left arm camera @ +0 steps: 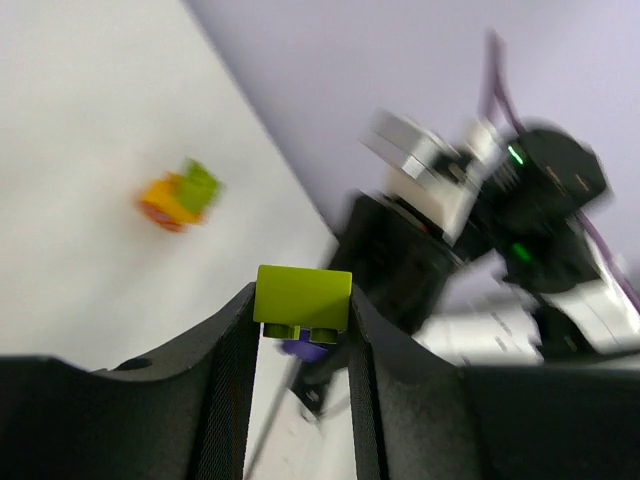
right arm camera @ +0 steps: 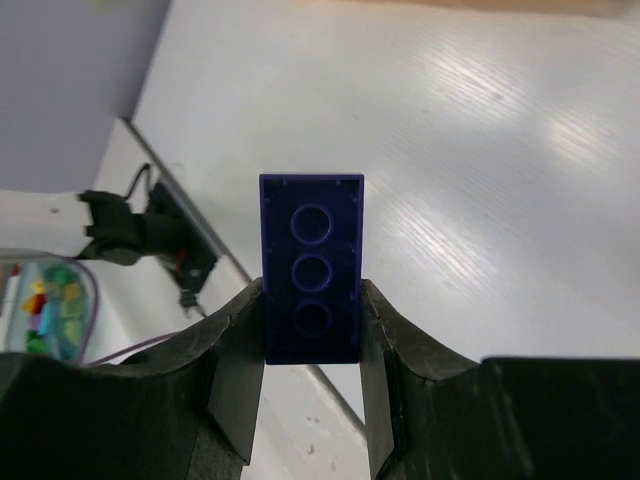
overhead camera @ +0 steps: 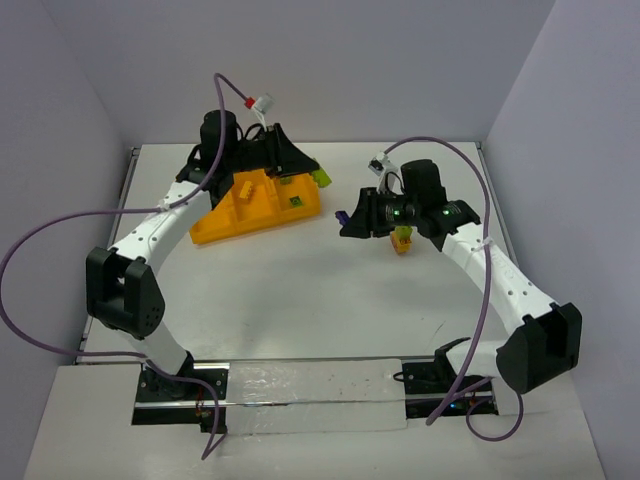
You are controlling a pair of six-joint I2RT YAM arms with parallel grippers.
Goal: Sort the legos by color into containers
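Observation:
The orange-yellow tray point(overhead camera: 228, 226) lies at the back left of the table, partly under my left arm. My left gripper point(overhead camera: 316, 176) is past the tray's right end, shut on a lime green lego point(overhead camera: 322, 178); in the left wrist view the gripper point(left arm camera: 303, 312) pinches that brick point(left arm camera: 303, 296) at its fingertips. My right gripper point(overhead camera: 346, 221) is at mid table, shut on a dark purple-blue lego point(overhead camera: 341, 217); in the right wrist view the gripper point(right arm camera: 311, 300) holds that flat brick point(right arm camera: 311, 265) upright. A small green-and-orange lego stack point(overhead camera: 402, 240) sits on the table under my right arm, and also shows in the left wrist view point(left arm camera: 180, 196).
A small green piece point(overhead camera: 295, 203) and a yellow piece point(overhead camera: 243, 188) lie in the tray. My right arm point(left arm camera: 500, 200) faces the left wrist camera. A bin of mixed bricks point(right arm camera: 50, 300) shows off the table's edge in the right wrist view. Walls enclose the table on three sides.

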